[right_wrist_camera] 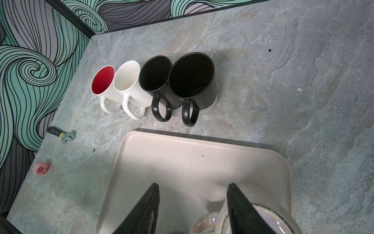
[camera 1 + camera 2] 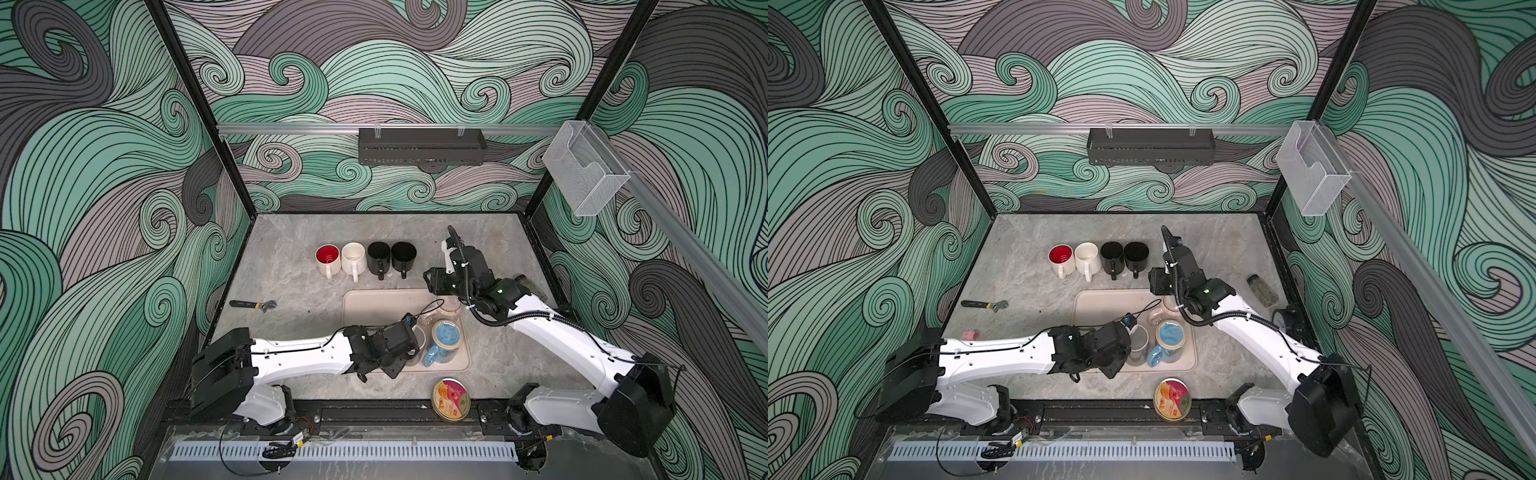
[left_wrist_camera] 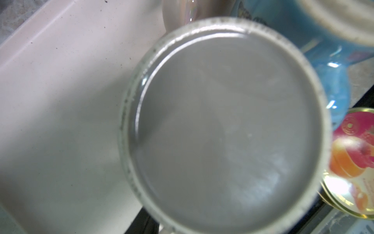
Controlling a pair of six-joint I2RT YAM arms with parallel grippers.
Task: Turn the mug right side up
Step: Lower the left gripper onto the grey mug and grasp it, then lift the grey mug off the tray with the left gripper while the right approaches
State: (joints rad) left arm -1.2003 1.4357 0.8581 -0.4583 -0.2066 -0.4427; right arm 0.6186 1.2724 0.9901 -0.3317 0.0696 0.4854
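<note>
Marbled desk (image 2: pixel 291 266): left hand (image 2: pixel 405 338) over the inverted mug (image 3: pixel 222 125), grip unclear; right hand (image 1: pixel 193 188) released. Flipping could knock the blue mug (image 2: pixel 445 340) beside it.

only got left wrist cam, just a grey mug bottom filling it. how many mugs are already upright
Observer: Four, in a row behind the tray: a red-lined mug, a white mug and two black mugs, handles toward the tray.
Operator: and where's the right tool
Observer: The right tool is over the tray's far right part, open and empty, next to an upside-down pearly mug.
</note>
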